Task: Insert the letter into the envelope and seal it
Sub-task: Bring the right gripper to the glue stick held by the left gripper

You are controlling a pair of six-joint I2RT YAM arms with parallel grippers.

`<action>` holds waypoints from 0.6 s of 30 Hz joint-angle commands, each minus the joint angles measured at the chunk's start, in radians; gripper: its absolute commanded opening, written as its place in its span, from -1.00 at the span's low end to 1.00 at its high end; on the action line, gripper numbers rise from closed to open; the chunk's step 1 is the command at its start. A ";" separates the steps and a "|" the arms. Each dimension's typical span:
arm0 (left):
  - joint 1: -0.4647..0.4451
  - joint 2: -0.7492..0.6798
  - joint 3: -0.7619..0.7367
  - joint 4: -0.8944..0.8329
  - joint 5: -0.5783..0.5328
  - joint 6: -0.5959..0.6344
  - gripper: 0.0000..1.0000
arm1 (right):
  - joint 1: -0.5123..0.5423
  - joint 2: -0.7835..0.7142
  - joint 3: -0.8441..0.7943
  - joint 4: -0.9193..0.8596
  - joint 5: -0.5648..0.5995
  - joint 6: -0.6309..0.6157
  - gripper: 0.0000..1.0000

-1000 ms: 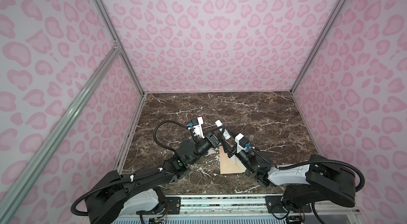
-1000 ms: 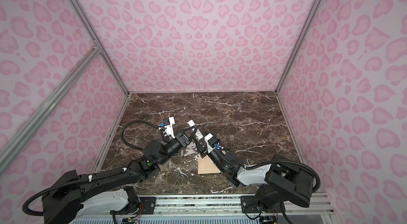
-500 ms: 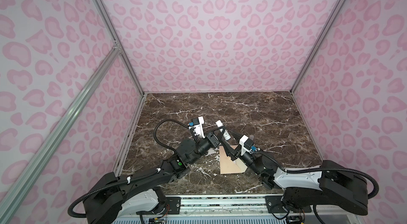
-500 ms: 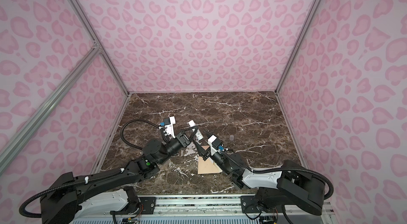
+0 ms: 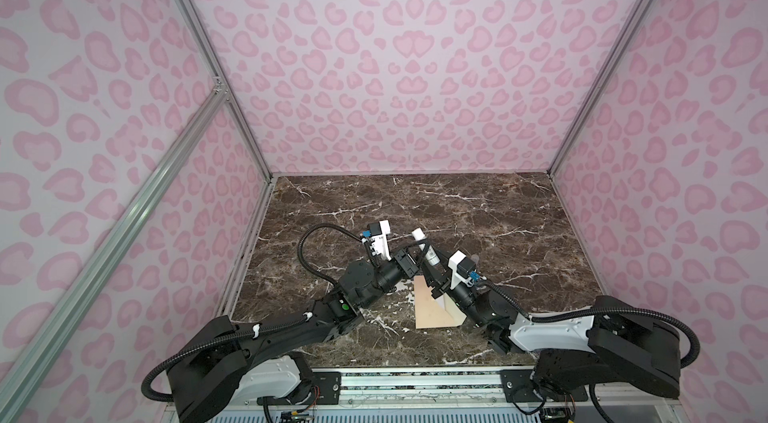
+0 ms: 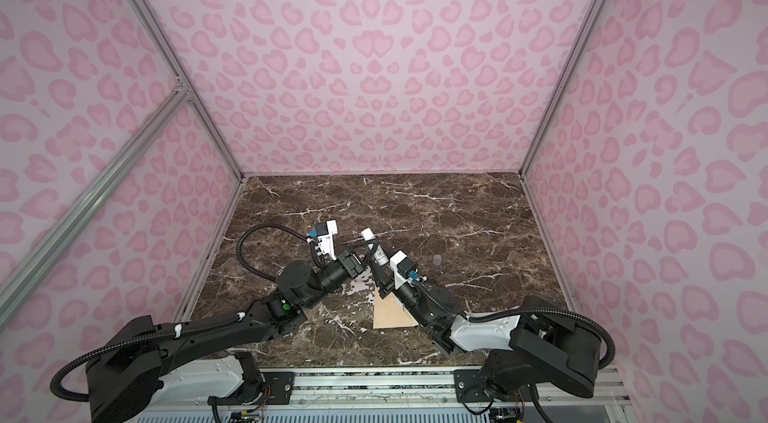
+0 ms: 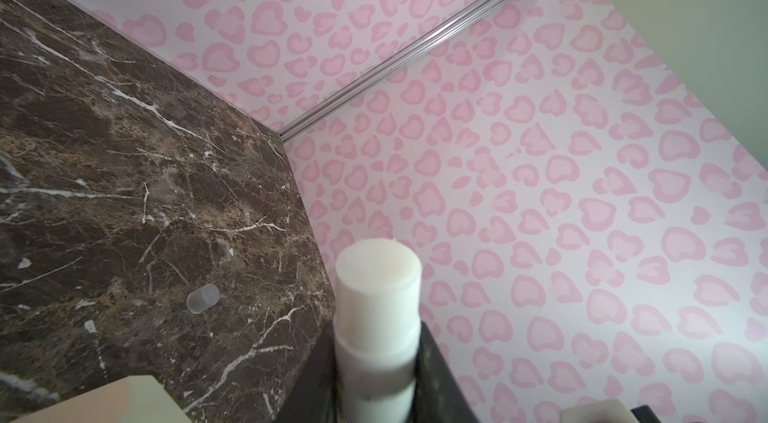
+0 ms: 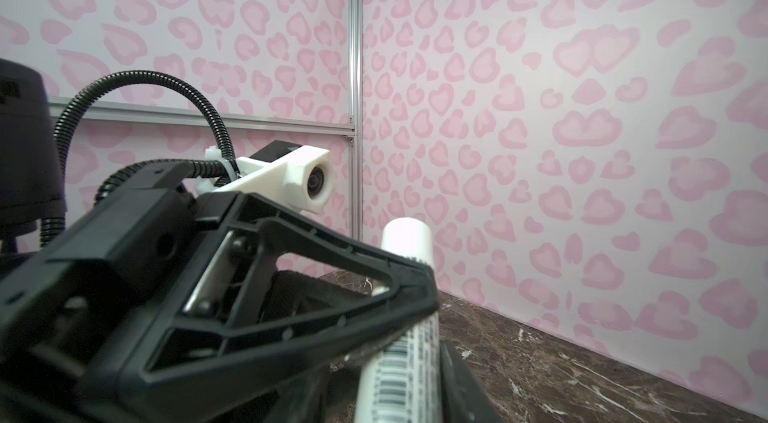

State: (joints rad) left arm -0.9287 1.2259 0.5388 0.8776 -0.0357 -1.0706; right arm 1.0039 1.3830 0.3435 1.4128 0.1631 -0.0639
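Observation:
The peach-tan envelope (image 5: 432, 311) (image 6: 388, 315) lies on the marble near the front, partly under my right arm. The letter is hidden. A white glue stick (image 5: 424, 248) (image 6: 374, 248) is held tilted above the envelope's far end, with its bare glue tip (image 7: 376, 263) uncapped. My left gripper (image 5: 415, 265) (image 7: 376, 396) is shut on the stick's body. My right gripper (image 5: 432, 277) (image 8: 399, 396) has a finger (image 8: 461, 383) on either side of the stick's barcode end (image 8: 395, 375). One finger is against the stick and a gap shows on the other side.
The clear glue-stick cap (image 5: 473, 261) (image 6: 436, 260) (image 7: 202, 298) lies on the marble just right of the grippers. Pink-patterned walls close in the left, back and right sides. A metal rail (image 5: 415, 377) runs along the front edge.
The right arm has barely moved. Its jaws have narrowed around the lower end of the glue stick. The left arm and the envelope have stayed put.

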 commanded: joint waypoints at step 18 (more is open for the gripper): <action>-0.001 0.002 0.009 0.058 0.075 -0.017 -0.46 | -0.040 0.016 0.039 -0.002 0.069 -0.026 -0.76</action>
State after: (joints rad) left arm -0.9249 1.2392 0.5461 0.9066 -0.0677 -1.0897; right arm 0.9714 1.4075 0.3882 1.4063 0.1627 -0.0795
